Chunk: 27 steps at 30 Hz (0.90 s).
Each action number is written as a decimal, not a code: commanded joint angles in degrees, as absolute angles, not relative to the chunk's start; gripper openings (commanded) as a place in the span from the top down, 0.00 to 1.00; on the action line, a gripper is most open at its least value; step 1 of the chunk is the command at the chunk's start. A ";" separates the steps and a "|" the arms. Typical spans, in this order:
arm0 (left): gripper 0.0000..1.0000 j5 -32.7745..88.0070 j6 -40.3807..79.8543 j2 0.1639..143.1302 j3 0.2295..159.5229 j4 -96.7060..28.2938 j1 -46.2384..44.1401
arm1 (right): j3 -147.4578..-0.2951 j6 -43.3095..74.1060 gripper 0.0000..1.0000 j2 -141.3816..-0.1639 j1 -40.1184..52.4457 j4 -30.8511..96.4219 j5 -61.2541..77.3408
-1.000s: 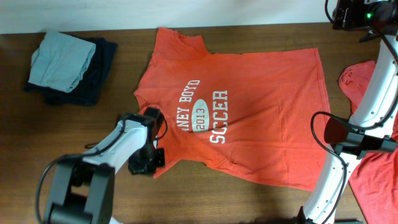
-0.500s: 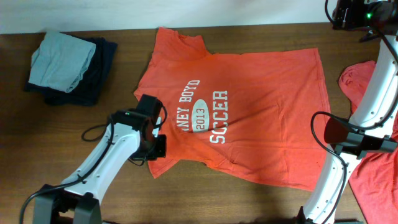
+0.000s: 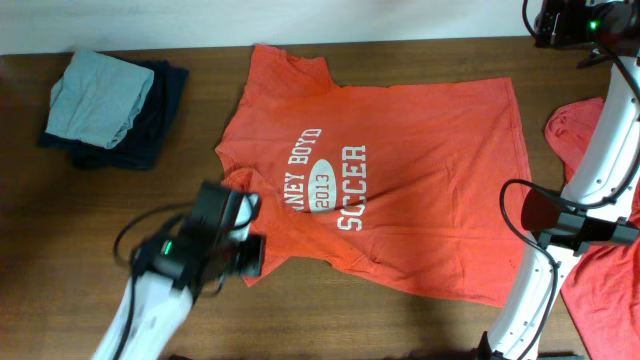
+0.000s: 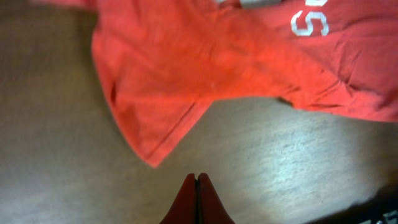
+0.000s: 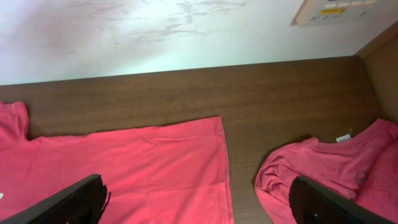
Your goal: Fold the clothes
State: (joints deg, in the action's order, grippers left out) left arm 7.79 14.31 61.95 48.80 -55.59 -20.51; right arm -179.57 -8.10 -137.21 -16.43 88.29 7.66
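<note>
An orange-red T-shirt [image 3: 400, 170] with white "BOYD 2013 SOCCER" print lies spread flat in the middle of the table, neck to the left. My left gripper [image 3: 248, 258] hovers at its near sleeve. In the left wrist view the fingers [image 4: 197, 186] are shut and empty over bare wood, just short of the sleeve corner [image 4: 152, 158]. A second orange-red shirt [image 3: 605, 275] lies crumpled at the right edge. My right gripper [image 5: 199, 205] is open and empty, high above the flat shirt's hem [image 5: 221, 162] at the far right corner.
A pale grey-green folded garment [image 3: 100, 95] lies on a dark navy folded one [image 3: 155, 125] at the back left. The right arm's white links [image 3: 600, 150] stand over the right edge. A wall runs behind the table [image 5: 186, 31].
My left arm has swung and is blurred now. Its gripper went up onto the sleeve, then back toward the front edge. The shirt and right arm have not moved.
</note>
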 commanded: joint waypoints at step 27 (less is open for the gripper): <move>1.00 3.84 19.64 74.04 31.92 -28.23 -20.62 | -179.57 -8.10 0.01 -137.40 -16.16 88.29 8.40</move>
